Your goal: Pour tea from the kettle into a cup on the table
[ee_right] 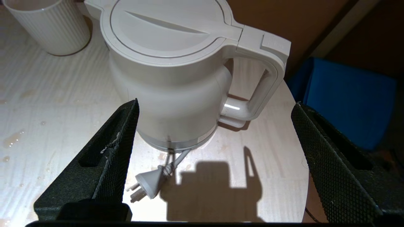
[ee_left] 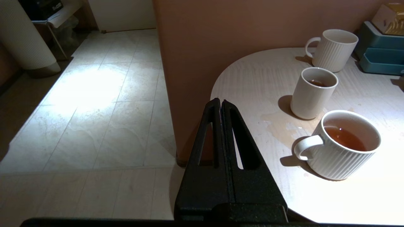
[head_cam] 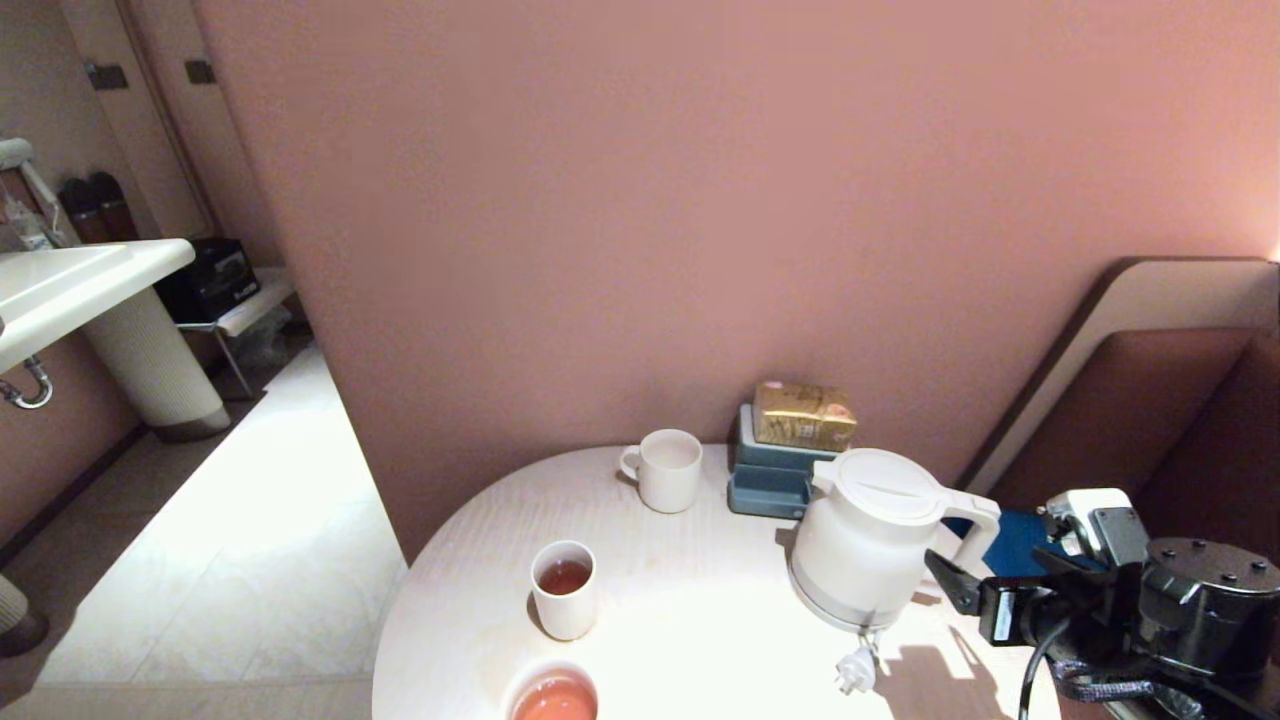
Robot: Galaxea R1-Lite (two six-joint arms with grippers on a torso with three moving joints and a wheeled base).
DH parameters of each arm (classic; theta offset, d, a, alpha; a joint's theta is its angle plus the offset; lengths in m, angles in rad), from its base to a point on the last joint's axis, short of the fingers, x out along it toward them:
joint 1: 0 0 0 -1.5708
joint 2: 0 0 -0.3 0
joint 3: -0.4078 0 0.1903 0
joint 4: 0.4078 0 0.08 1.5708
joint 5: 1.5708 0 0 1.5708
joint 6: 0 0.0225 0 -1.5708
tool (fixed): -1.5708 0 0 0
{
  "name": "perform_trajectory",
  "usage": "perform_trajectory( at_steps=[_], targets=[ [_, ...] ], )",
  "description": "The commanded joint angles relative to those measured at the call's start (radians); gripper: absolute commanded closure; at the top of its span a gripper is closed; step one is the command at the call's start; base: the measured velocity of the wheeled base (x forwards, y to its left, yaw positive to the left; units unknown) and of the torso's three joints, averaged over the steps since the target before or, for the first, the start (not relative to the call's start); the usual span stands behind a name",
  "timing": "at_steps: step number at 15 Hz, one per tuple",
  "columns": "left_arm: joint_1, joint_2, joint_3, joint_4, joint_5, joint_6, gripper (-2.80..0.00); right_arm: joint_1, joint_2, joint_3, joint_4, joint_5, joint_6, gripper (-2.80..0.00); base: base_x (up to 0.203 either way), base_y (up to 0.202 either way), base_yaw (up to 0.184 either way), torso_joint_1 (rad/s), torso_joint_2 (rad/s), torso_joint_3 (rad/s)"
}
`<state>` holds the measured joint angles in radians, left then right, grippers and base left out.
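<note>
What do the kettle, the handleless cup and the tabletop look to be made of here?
Kettle: probably plastic, smooth matte white, with moulded seams at the lid and handle.
Cup: looks like glazed ceramic, plain white with a thick rim.
Table: pale wood-grain surface, likely laminate; spilled liquid pools on it.

The right gripper [ee_right: 214,110] has black wedge-shaped fingers [ee_right: 107,151] with cross-hatched pads and slotted sides, behind them a dark rounded wrist housing [head_cam: 1205,600] studded with screws.

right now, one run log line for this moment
right gripper: open, off kettle | kettle: upright on table | cup: holds tea | left gripper: shut, idle
</note>
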<state>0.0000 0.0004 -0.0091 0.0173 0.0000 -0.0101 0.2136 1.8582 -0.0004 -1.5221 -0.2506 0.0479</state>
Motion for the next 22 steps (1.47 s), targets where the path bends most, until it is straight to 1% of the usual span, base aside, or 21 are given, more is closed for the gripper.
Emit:
perform_trajectory(
  at_steps=[1,2,5,10,12,14,15,17,19,21,22],
  targets=[
    [0.000,0.001,0.000,0.001,0.000,-0.001,0.00,0.000,-0.008,-0.004,-0.038,-0.001,0.001,-2.80,0.000,0.000,0.000,0.000,0.00,0.000],
    [0.000,0.001,0.000,0.000,0.000,-0.001,0.00,0.000,-0.007,-0.001,-0.039,0.001,0.004,0.00,0.000,0.000,0.000,0.000,0.00,0.000],
    [0.000,0.001,0.000,0.001,0.000,-0.001,0.00,0.001,-0.014,-0.007,-0.041,-0.002,-0.007,0.00,0.000,0.000,0.000,0.000,0.00,0.000],
    [0.000,0.001,0.000,0.000,0.000,-0.001,0.00,0.001,-0.090,0.000,-0.034,-0.002,-0.018,0.00,0.000,0.000,0.000,0.000,0.00,0.000],
    [0.000,0.001,0.000,0.000,0.000,-0.001,0.00,0.001,-0.141,-0.004,0.047,-0.002,-0.018,0.00,0.000,0.000,0.000,0.000,0.00,0.000],
    [0.000,0.000,0.000,0.000,0.000,-0.001,0.00,0.001,-0.237,-0.026,0.165,-0.001,-0.017,0.00,0.000,0.000,0.000,0.000,0.00,0.000],
    [0.000,0.001,0.000,0.000,0.000,-0.001,0.00,0.001,-0.301,-0.041,0.251,-0.001,-0.017,0.00,0.000,0.000,0.000,0.000,0.00,0.000],
    [0.000,0.000,0.000,0.001,0.000,-0.001,0.00,0.001,-0.441,-0.084,0.472,-0.001,-0.014,0.00,0.000,0.000,0.000,0.000,0.00,0.000],
    [0.000,0.001,0.000,0.001,0.000,-0.001,0.00,0.001,-0.607,-0.138,0.728,-0.001,-0.003,0.00,0.000,0.000,0.000,0.000,0.00,0.000],
    [0.000,0.001,0.000,0.000,0.000,-0.001,0.00,0.000,-0.750,-0.176,0.916,-0.013,0.005,0.00,0.000,0.000,0.000,0.000,0.00,0.000],
    [0.000,0.001,0.000,0.001,0.000,-0.001,0.00,0.000,-0.815,-0.182,0.973,-0.028,0.007,0.00,0.000,0.000,0.000,0.000,0.00,0.000]
  ],
)
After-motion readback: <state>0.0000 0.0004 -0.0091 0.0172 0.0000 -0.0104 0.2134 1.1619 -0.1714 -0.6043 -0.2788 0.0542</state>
